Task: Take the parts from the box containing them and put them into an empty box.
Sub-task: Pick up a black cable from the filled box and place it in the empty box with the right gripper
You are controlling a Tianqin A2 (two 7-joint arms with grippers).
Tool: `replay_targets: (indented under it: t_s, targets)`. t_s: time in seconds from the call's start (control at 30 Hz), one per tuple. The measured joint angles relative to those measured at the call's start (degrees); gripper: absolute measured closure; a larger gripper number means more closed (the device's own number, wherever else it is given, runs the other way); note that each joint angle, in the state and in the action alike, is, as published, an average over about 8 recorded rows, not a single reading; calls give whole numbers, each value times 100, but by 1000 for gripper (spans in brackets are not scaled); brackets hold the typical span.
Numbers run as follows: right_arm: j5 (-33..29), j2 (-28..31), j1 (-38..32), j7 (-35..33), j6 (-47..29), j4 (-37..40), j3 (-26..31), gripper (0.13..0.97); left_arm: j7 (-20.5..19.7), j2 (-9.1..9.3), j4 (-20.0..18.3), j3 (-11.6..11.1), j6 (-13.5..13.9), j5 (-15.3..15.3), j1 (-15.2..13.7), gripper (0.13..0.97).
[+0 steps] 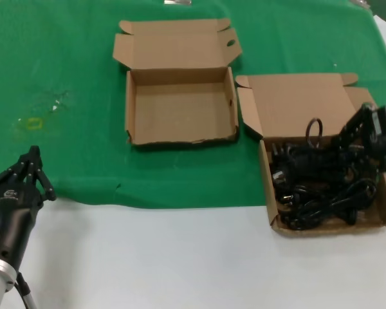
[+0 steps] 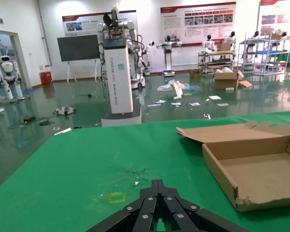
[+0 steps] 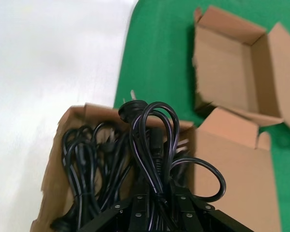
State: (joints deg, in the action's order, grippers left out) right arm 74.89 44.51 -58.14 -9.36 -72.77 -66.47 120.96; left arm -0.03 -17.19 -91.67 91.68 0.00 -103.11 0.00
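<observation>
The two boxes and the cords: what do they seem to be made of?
Both the empty box and the box holding the cords look like brown corrugated cardboard with a matte finish; the empty one's front edge is ragged, like torn paperboard. The cords appear to be black rubber or plastic, slightly glossy, bending in loose loops. The right gripper has one cord between its fingers.

A glossy green floor (image 2: 63, 125) is seen beyond the green table cloth (image 2: 87, 169). White walls are hung with posters (image 2: 198, 21), and shelving (image 2: 266, 55) is lined along the far side.
</observation>
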Motion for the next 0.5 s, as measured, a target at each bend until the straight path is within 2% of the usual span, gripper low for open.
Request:
replay_targets:
  t_s: [0.23,0.5]
  targets:
    - [70,-187,-405,364,-238,-90,-27,881,0,0,0,0,0,-1,0,953]
    - [103,-881,-774,438,-51,406,66,881,1,0,0,0,0,-1,0,953]
